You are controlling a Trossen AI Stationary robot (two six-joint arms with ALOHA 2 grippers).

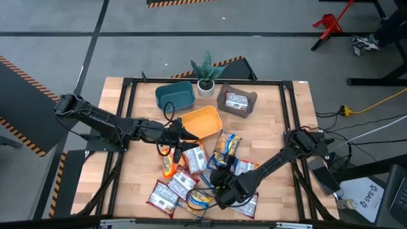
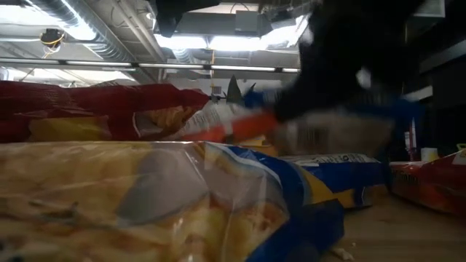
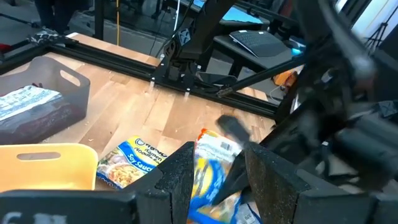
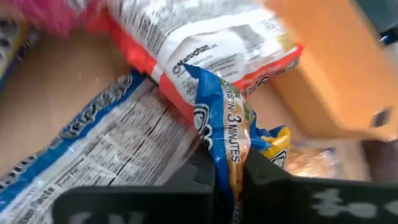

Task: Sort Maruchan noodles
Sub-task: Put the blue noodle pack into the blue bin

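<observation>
Robotics lab or test workshop, not a home. Grey concrete floor (image 1: 57, 25) with orange-and-black hazard tape (image 1: 16, 67) at the left of the high view and along its top edge. Wooden counter (image 1: 143, 172) bounded by a black metal frame (image 1: 210, 81), arms bolted at either side. Loose cables (image 1: 365, 108) trail over the floor at the right; a red stand (image 1: 327, 25) sits upper right. Low view shows an open industrial ceiling: exposed silver ductwork (image 2: 80, 33), strip lights (image 2: 240, 42). Left wrist view shows a laptop (image 3: 264, 43) on a bench beyond the counter.
</observation>
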